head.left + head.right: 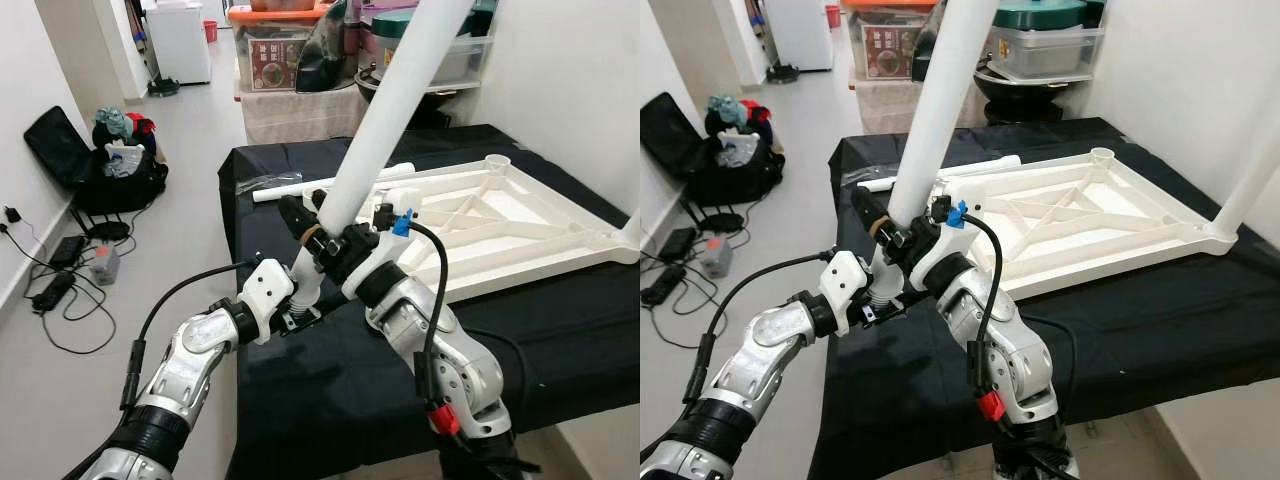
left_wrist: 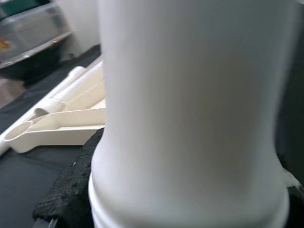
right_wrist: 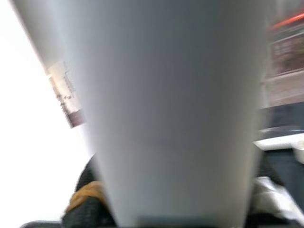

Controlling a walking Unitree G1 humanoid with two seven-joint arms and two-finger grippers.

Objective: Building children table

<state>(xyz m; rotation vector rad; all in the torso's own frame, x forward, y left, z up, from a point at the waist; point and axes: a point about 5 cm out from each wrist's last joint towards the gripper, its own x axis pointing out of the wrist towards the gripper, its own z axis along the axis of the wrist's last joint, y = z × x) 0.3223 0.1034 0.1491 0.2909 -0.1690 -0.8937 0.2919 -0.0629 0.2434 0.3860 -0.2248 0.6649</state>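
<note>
Both grippers hold a long white table leg (image 1: 385,120) that slants up and to the right past the top of the picture. My left gripper (image 1: 298,300) is shut on its lower end over the black-covered table's front left part. Just above it, my right gripper (image 1: 322,238) is shut around the same leg. The white tabletop (image 1: 500,215) lies upside down on the black cloth (image 1: 560,330) to the right. One leg (image 1: 1252,180) stands upright in its right corner. A loose leg (image 1: 290,188) lies behind the grippers. The held leg (image 2: 190,118) looms close in the left wrist view beside a black finger (image 2: 71,190).
On the floor to the left lie a black bag with clothes (image 1: 115,165) and cables with a power strip (image 1: 60,280). Storage boxes (image 1: 280,50) and a white appliance (image 1: 180,40) stand at the back. A white wall (image 1: 570,70) closes the right side.
</note>
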